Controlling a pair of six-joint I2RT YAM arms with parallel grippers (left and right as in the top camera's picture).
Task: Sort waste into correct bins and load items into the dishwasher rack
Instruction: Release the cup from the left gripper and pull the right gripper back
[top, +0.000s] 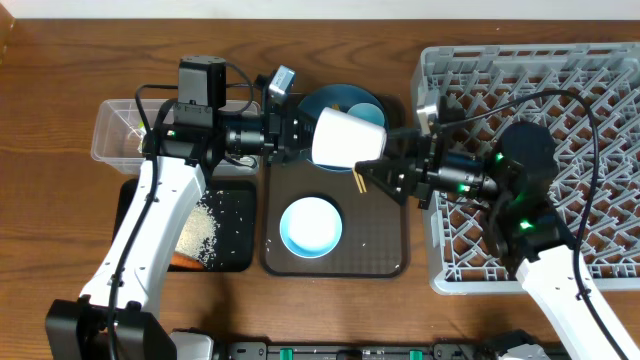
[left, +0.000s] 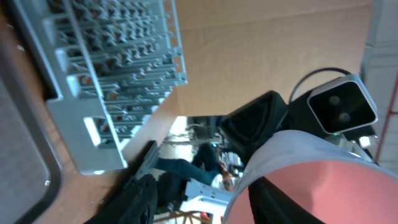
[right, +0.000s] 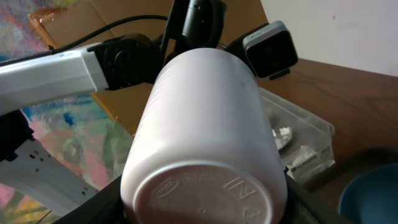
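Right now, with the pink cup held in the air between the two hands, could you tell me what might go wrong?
The pink cup hangs over the blue plate and brown tray; if the right hand grips its base loosely, it could drop. One finger of the left hand appears to sit inside the rim, so pulling away could snag it.

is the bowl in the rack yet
No, the bowl sits on the brown tray, beside the rack.
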